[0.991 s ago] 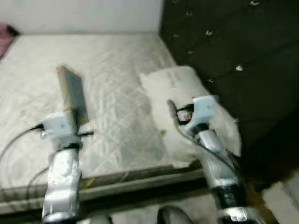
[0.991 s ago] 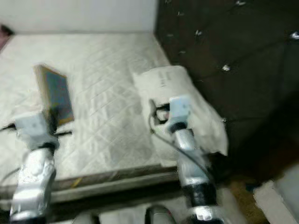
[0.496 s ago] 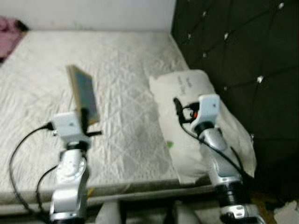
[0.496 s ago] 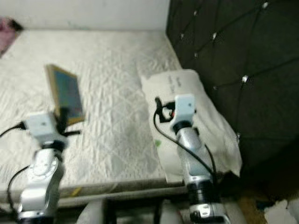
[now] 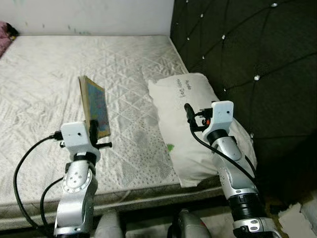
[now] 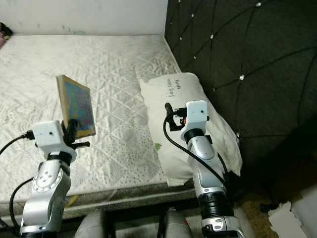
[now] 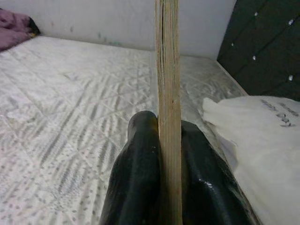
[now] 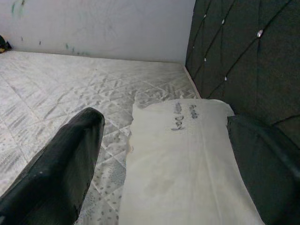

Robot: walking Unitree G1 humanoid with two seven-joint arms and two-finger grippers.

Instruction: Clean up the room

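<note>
left gripper [image 7: 161, 140]: fingers clamped on the book's lower edge, lower left of the head views | book [image 5: 94, 107]: upright, long axis rising above the gripper, over the mattress [image 5: 44, 69]; colourful cover faces right | right gripper [image 8: 164, 159]: wide open, empty, centre right above the white pillow [image 5: 190, 124] beside the dark headboard [image 5: 237, 44]

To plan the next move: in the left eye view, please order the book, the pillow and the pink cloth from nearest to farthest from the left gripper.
1. Book, held upright in the left gripper.
2. Pillow, to its right, beside the headboard.
3. Pink cloth, at the bed's far left corner.
</note>
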